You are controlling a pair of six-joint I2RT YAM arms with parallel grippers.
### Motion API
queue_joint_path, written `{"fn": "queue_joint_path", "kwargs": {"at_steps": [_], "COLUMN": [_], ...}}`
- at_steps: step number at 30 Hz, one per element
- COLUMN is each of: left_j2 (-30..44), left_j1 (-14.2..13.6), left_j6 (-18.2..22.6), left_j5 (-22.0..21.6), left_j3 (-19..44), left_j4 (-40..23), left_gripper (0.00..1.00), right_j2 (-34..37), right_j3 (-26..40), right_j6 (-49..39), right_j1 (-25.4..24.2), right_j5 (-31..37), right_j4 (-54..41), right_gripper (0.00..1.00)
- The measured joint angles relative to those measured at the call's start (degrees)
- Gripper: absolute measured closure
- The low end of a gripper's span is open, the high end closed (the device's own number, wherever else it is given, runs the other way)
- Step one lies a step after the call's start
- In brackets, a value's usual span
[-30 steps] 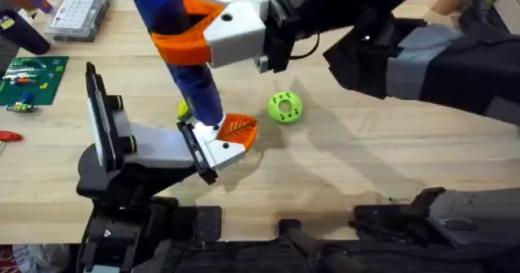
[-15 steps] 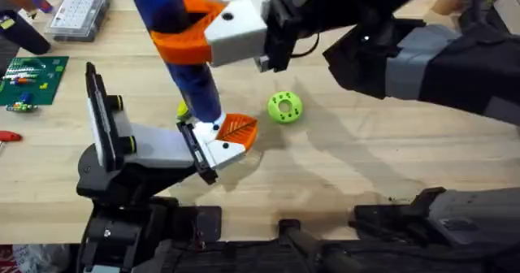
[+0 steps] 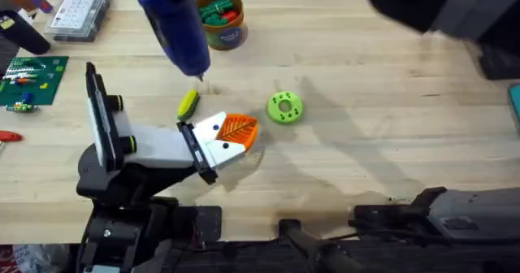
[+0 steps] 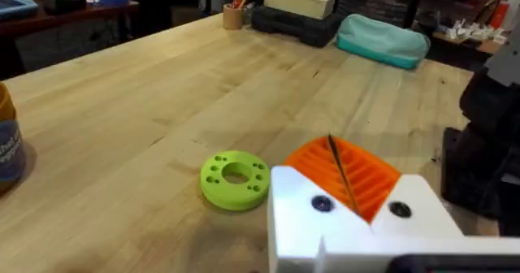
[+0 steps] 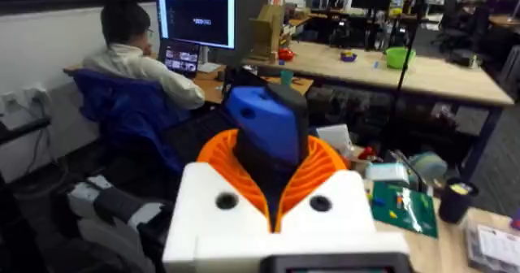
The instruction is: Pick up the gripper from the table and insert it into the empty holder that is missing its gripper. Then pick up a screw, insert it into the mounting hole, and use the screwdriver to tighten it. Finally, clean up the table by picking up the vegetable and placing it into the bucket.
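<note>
Currently the right hand (image 5: 272, 216) is clamped on the blue screwdriver (image 3: 175, 25), held high above the tabletop (image 3: 366, 151), bit tip pointing down just above the yellow-green vegetable (image 3: 188, 104); the left hand (image 3: 219, 139) lies low on the tabletop, its white holder (image 4: 357, 228) carrying the orange gripper (image 3: 237, 129); whether its fingers stand apart or together I cannot tell; a lime-green ring (image 3: 284, 107) sits just beside it; the orange-brown bucket (image 3: 223, 31) stands farther back.
</note>
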Motion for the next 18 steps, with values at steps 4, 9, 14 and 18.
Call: {"fn": "queue_joint_path", "kwargs": {"at_steps": [4, 9, 14, 18], "left_j2": [0.0, 0.0, 0.0, 0.0], "left_j1": [0.0, 0.0, 0.0, 0.0], "left_j6": [0.0, 0.0, 0.0, 0.0], "left_j5": [0.0, 0.0, 0.0, 0.0], "left_j3": [0.0, 0.0, 0.0, 0.0], "left_j4": [0.0, 0.0, 0.0, 0.0], "left_gripper": [0.984, 0.984, 0.984, 0.984], "right_j2": [-0.1, -0.1, 0.0, 0.0], "right_j3": [4.7, 8.2, 8.3, 8.3], "right_j6": [-5.2, -19.9, -33.7, -43.4], "right_j1": [-1.3, -5.9, -7.4, -7.5], "right_j5": [-0.6, 4.8, 19.2, 31.4], "right_j4": [-13.8, -44.7, -66.1, -75.5], "right_gripper": [0.985, 0.985, 0.986, 0.986]}}
